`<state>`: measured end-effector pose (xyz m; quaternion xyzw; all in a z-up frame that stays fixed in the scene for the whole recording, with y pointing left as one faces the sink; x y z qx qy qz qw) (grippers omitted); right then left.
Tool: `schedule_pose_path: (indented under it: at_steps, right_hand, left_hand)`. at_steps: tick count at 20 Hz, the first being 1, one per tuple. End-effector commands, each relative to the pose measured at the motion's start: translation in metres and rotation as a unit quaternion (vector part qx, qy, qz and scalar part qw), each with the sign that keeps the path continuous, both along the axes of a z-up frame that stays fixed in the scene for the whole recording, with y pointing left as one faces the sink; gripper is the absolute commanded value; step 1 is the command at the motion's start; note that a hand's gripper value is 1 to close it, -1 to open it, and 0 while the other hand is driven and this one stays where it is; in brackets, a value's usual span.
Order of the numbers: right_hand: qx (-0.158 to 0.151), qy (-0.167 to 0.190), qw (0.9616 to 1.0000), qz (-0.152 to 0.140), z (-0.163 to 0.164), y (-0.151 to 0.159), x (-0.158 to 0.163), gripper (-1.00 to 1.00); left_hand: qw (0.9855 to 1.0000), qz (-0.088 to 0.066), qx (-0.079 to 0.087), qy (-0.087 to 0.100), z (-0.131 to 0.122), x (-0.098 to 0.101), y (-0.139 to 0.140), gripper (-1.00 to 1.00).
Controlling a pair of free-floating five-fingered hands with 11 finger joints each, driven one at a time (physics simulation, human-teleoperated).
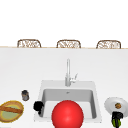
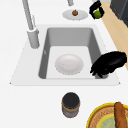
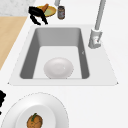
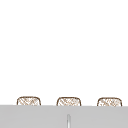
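Note:
My left hand [image 1: 38, 106] hovers at the sink's [image 1: 41, 87] front left corner, fingers relaxed and holding nothing. In the left side view the left hand [image 2: 108, 63] hangs over the sink rim [image 2: 22, 72] with its fingers pointing down toward the basin. The right side view puts the left hand [image 3: 37, 15] beside the yellow bowl [image 3: 50, 11]. My right hand [image 1: 117, 119] is curled round a green fruit [image 2: 98, 14] just in front of a white plate [image 1: 110, 105]. A small brown item [image 1: 118, 105] lies on that plate. A white dish [image 2: 69, 64] rests in the basin.
A large red sphere [image 1: 67, 115] sits before the sink's front rim. A dark jar [image 1: 25, 95] and a yellow bowl [image 1: 7, 115] holding a baguette [image 1: 10, 109] stand on the left counter. The faucet [image 1: 67, 72] rises behind the basin. Wicker chairs [image 1: 28, 43] line the far edge.

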<state>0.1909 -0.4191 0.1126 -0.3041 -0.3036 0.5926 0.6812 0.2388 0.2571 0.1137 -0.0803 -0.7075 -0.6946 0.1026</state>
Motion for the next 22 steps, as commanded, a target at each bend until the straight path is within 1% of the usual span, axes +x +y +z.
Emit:
schedule_pose_path:
  at_steps: [1, 2, 3, 4, 7, 11, 13, 15, 18, 20, 22]
  right_hand:
    - [0.014, -0.042, 0.9989, 0.011, -0.008, -0.005, -0.012, 1.0]
    - [0.02, -0.047, 0.9986, 0.013, -0.005, -0.008, -0.017, 1.0]
    - [0.028, -0.056, 0.998, 0.014, -0.001, -0.01, -0.02, -1.0]
    - [0.04, -0.057, 0.9976, 0.004, 0.003, -0.012, -0.018, -1.0]
    - [0.049, -0.057, 0.9971, 0.006, 0.013, -0.016, -0.017, -1.0]
    - [0.044, -0.086, 0.9953, 0.006, 0.024, -0.022, -0.021, -1.0]
    - [0.04, -0.088, 0.9953, 0.005, 0.035, -0.024, -0.021, -1.0]
    - [0.035, -0.085, 0.9958, 0.006, 0.05, -0.028, -0.02, -1.0]
    - [0.03, -0.068, 0.9972, 0.007, 0.067, -0.034, -0.021, -1.0]
    - [0.032, -0.063, 0.9975, 0.008, 0.074, -0.037, -0.021, -1.0]
    - [0.043, -0.062, 0.9971, 0.008, 0.084, -0.044, -0.015, -1.0]
  left_hand:
    - [1.0, 0.0, 0.0, 0.0, 0.0, 0.0, 0.0, 0.0]
    - [1.0, 0.0, 0.0, 0.0, 0.0, 0.0, 0.0, 0.0]
    - [1.0, 0.0, 0.0, 0.0, 0.0, 0.0, 0.0, 0.0]
    - [1.0, 0.0, 0.0, 0.0, 0.0, 0.0, 0.0, 0.0]
    - [1.0, 0.0, 0.0, 0.0, 0.0, 0.0, 0.0, 0.0]
    - [1.0, 0.0, 0.0, 0.0, 0.0, 0.0, 0.0, 0.0]
    - [1.0, 0.0, 0.0, 0.0, 0.0, 0.0, 0.0, 0.0]
    - [1.0, 0.0, 0.0, 0.0, 0.0, 0.0, 0.0, 0.0]
    - [1.0, 0.0, 0.0, 0.0, 0.0, 0.0, 0.0, 0.0]
    - [1.0, 0.0, 0.0, 0.0, 0.0, 0.0, 0.0, 0.0]
    - [1.0, 0.0, 0.0, 0.0, 0.0, 0.0, 0.0, 0.0]
